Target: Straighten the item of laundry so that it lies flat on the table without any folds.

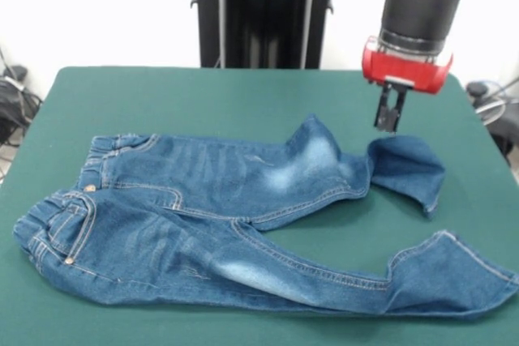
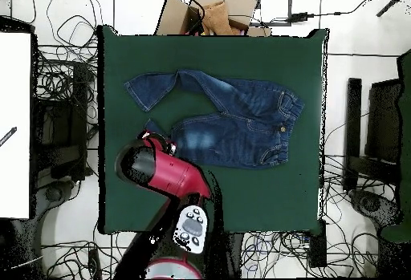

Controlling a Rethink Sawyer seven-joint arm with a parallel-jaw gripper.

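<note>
Although most of the garment is spread out, the jeans [image 1: 243,224] are not yet flat on the tabletop [image 1: 243,95]. In the front view the gathered waistband [image 1: 49,228] lies at the left, with the two legs running to the right. The nearer leg extends along the front edge of the green cloth, and its hem [image 1: 454,269] lies close to the right front corner, with a slight turn-up at the cuff. The farther leg shows a faded pale patch [image 1: 312,160] at the knee, where the fabric rises in a ridge. Beyond that point, its lower end is folded back on itself, forming a doubled flap [image 1: 409,168] at the right.

The gripper [image 1: 390,119] hangs from the red and black arm [image 1: 418,14] just above and behind that folded flap. Its fingers [image 1: 397,109] point straight down and appear close together, with nothing between them. They are clear of the denim, and no contact with the cloth is visible.

In the overhead view the jeans [image 2: 225,124] occupy the upper middle of the tabletop [image 2: 265,188], waistband towards the right of the picture. The arm [image 2: 164,172] covers the folded leg end at the lower left of the garment. Cables [image 2: 56,76] lie on the floor around the tabletop, and a cardboard box [image 2: 213,8] stands beyond its far edge.
</note>
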